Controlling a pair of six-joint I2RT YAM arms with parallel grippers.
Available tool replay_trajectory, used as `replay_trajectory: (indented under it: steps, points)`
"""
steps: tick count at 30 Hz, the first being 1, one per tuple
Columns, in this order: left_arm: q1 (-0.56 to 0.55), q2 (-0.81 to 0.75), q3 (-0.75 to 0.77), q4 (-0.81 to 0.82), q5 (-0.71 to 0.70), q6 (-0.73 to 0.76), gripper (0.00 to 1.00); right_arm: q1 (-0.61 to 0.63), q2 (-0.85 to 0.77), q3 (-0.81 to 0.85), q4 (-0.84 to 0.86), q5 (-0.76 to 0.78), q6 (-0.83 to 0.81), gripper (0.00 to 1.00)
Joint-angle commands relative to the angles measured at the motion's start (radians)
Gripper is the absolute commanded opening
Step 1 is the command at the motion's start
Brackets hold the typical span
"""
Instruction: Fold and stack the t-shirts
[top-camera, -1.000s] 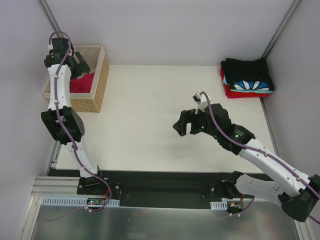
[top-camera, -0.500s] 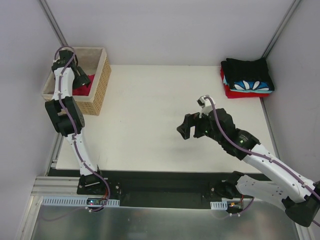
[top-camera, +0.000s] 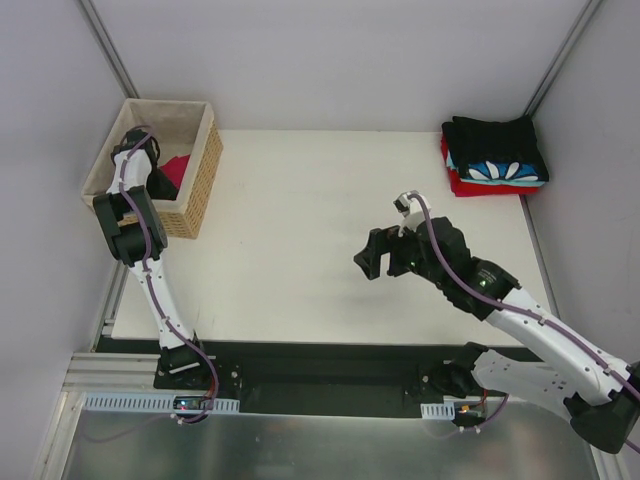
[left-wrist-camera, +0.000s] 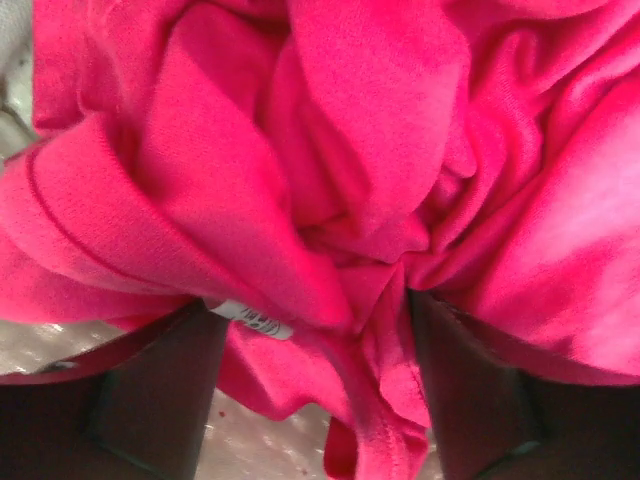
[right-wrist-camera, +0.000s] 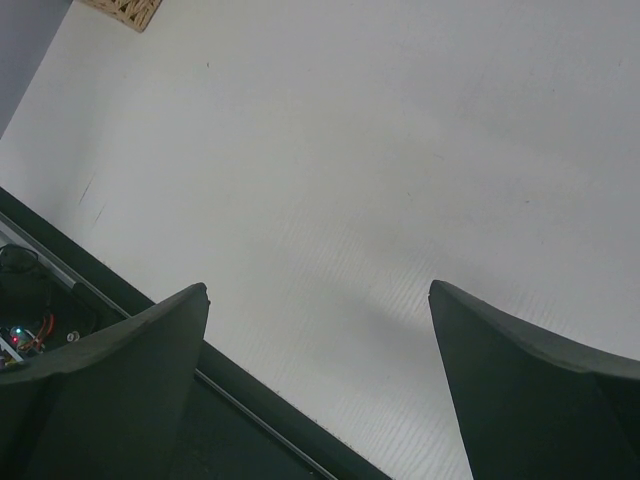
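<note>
A crumpled crimson-pink t-shirt (top-camera: 178, 170) lies in the wicker basket (top-camera: 203, 160) at the table's far left. My left gripper (top-camera: 160, 182) reaches down into the basket. In the left wrist view its dark fingers (left-wrist-camera: 150, 400) stand wide on either side of a bunch of the pink t-shirt (left-wrist-camera: 350, 180), and the left gripper (left-wrist-camera: 312, 305) is open around it. A white label shows near the left finger. Folded t-shirts are stacked at the far right corner: black (top-camera: 495, 135) on top, blue-white patterned (top-camera: 500, 172), red (top-camera: 468, 186) below. My right gripper (top-camera: 370, 262) hovers open and empty over the table (right-wrist-camera: 330, 150).
The white table (top-camera: 290, 220) lies between the basket and the stack. Grey walls close in the left, back and right. A dark rail with the arm bases (top-camera: 320, 375) runs along the near edge, also seen as the rail (right-wrist-camera: 250, 420) in the right wrist view.
My left arm has dropped from above the basket down into it, and its jaws have narrowed around the pink cloth. The right arm shifted slightly rightward, then stayed put.
</note>
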Motion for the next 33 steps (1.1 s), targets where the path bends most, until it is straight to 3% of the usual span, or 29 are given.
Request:
replay_trajectory:
  steps: [1, 2, 4, 5, 33]
  points:
    - [0.014, 0.004, 0.008, -0.066, -0.013, 0.015, 0.56, 0.006, -0.032, 0.005, 0.0, 0.023, -0.004, 0.96]
    - [0.014, 0.002, 0.012, -0.067, -0.015, 0.015, 0.46, 0.007, -0.032, 0.005, 0.002, 0.026, -0.005, 0.96]
    - [0.015, 0.004, 0.016, -0.067, -0.019, 0.015, 0.04, 0.007, -0.027, 0.006, 0.002, 0.026, -0.005, 0.96]
    - [0.014, 0.001, 0.017, -0.066, -0.022, 0.015, 0.0, 0.007, -0.026, 0.006, 0.0, 0.024, -0.007, 0.96]
    - [0.015, -0.288, 0.169, -0.012, 0.257, -0.003, 0.0, 0.035, 0.005, -0.006, 0.034, -0.006, 0.013, 0.96]
